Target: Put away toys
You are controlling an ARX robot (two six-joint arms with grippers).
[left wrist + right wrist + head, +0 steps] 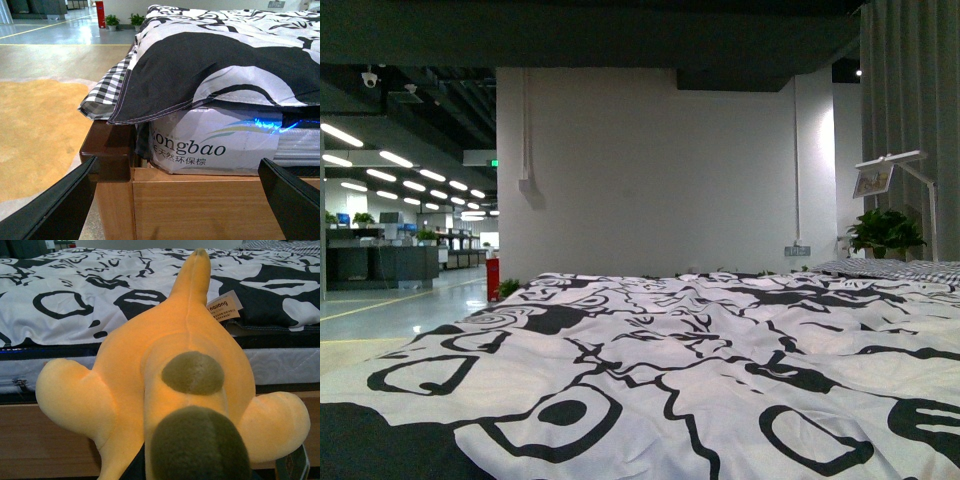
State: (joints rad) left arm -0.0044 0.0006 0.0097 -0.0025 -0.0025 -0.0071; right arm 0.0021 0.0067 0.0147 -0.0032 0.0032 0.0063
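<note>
A yellow-orange plush toy point(170, 390) with olive-green spots and a white tag fills the right wrist view. My right gripper is shut on it; the toy hides its fingers. The toy hangs in front of the bed's side, level with the mattress. My left gripper point(175, 205) is open and empty. Its black fingertips point(55, 205) show at either edge of the left wrist view, facing the bed's wooden corner. Neither arm nor the toy shows in the front view.
A black-and-white patterned quilt point(700, 370) covers the bed. The mattress point(220, 145) is wrapped in printed plastic on a wooden frame point(200, 205). A checked sheet corner point(105, 95) hangs over the frame. An orange floor area point(40, 135) lies beside the bed.
</note>
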